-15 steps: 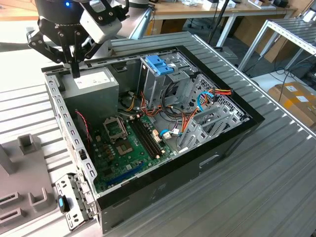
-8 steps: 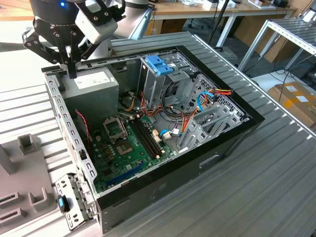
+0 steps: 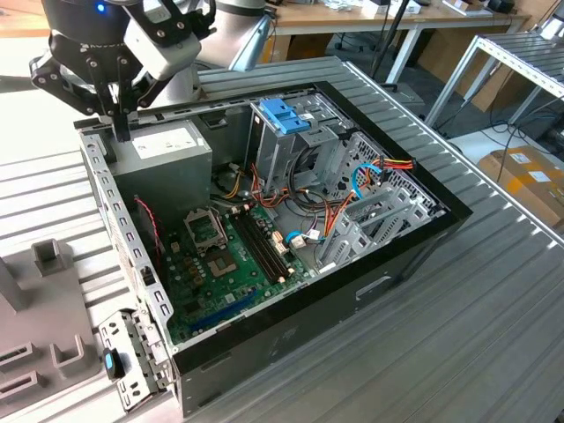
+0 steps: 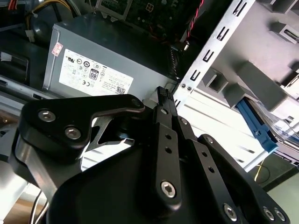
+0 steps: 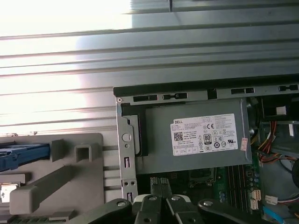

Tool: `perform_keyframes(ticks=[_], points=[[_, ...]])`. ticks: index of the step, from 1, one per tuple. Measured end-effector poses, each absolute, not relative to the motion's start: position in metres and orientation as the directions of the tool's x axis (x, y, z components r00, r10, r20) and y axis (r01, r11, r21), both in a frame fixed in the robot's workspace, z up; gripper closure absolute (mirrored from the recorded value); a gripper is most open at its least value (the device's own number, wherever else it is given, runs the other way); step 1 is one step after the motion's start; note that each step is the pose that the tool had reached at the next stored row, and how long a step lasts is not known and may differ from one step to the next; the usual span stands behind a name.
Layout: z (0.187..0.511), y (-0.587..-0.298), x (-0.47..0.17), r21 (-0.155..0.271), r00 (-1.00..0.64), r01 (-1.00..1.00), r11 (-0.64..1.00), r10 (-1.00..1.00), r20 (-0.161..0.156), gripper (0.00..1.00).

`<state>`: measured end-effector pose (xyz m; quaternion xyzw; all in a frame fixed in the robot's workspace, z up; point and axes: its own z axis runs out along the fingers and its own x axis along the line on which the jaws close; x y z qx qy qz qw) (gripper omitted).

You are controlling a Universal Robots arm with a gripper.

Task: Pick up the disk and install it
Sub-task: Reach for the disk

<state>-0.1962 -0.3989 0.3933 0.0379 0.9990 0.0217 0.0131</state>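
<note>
My gripper [image 3: 121,130] hangs over the rear corner of the open computer case [image 3: 370,286], at the exterior view's upper left, just above the case rim beside the grey power supply [image 3: 163,150]. In both wrist views its fingers are pressed together with nothing between them [image 4: 164,93] [image 5: 159,183]. On the grey fixture outside the case lies a blue side rail that I take for the disk's [image 5: 23,156] [image 4: 254,123]. Its metal body is mostly cut off by the picture edges. The gripper is apart from it.
A bare blue bracket [image 3: 282,115] sits on top of the drive cage [image 3: 295,150]. Motherboard [image 3: 229,256], cables and a grey metal bay [image 3: 370,220] fill the case. The grey fixture [image 3: 53,348] stands at the exterior view's lower left. The ribbed metal table [image 3: 476,335] surrounds it.
</note>
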Motion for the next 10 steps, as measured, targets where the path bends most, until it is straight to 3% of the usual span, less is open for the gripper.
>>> perform_keyframes(ticks=[10], points=[[0.393, -0.399, -0.208, 0.044, -0.997, 0.075, 0.996, 0.076, -0.024, 0.89]])
